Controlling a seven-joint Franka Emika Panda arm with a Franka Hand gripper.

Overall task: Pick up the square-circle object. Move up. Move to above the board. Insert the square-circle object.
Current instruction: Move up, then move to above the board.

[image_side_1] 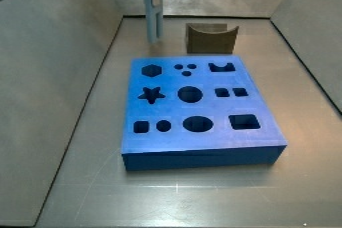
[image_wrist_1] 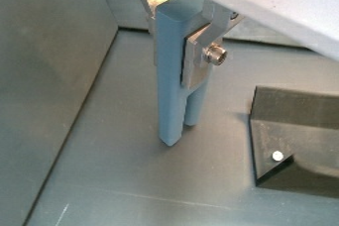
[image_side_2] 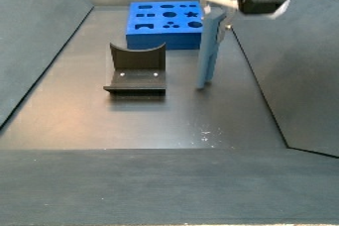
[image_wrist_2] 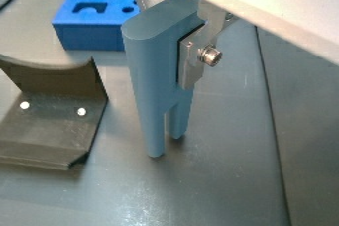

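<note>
The gripper (image_wrist_2: 199,34) pinches the top of the square-circle object (image_wrist_2: 159,81) between its 2 flat fingers (image_wrist_2: 199,56), so the post hangs straight with its 2 prongs pointing down, ready for a hole. In a side view the post (image_side_2: 209,56) is just beside the fixture (image_side_2: 135,68), and its tip seems to be at or just off the floor. The board (image_side_1: 194,102) lies flat, well apart from the fixture, holes facing up. I can read no words or labels anywhere.
</note>
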